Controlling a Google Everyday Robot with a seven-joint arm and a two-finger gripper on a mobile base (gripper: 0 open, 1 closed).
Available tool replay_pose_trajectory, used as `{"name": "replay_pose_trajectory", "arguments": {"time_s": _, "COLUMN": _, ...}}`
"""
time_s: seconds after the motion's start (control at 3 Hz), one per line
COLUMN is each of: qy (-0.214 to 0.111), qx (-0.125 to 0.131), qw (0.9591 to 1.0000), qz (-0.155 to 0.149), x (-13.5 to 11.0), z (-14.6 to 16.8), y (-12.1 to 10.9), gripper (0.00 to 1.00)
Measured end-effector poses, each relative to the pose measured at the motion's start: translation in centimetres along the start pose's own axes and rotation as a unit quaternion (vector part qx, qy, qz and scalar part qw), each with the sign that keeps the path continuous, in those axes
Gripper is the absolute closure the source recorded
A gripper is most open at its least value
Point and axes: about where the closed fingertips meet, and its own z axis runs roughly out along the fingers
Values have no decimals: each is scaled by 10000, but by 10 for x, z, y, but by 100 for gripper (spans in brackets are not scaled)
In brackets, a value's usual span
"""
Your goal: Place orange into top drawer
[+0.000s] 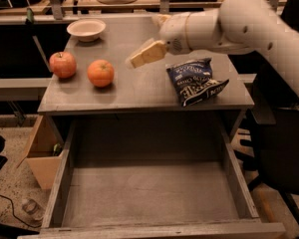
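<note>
The orange [100,72] sits on the left part of the gray tabletop [139,88], just right of a redder apple [63,64]. The top drawer [149,193] is pulled wide open below the table's front edge, and its gray bottom is bare. My gripper [137,58] hangs above the middle of the tabletop, to the right of the orange and a little above it, not touching it. It holds nothing that I can see. The white arm reaches in from the upper right.
A white bowl [86,29] stands at the back left of the tabletop. A dark blue chip bag [195,81] lies on the right side. A cardboard box [42,156] sits on the floor left of the drawer.
</note>
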Motion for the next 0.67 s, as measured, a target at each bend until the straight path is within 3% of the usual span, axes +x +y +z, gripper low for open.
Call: {"name": "replay_pose_trajectory", "arguments": {"time_s": 0.67, "qy": 251, "qx": -249, "qw": 9994, "qz": 28, "x": 3, "z": 65, "y": 53, "gripper": 0}}
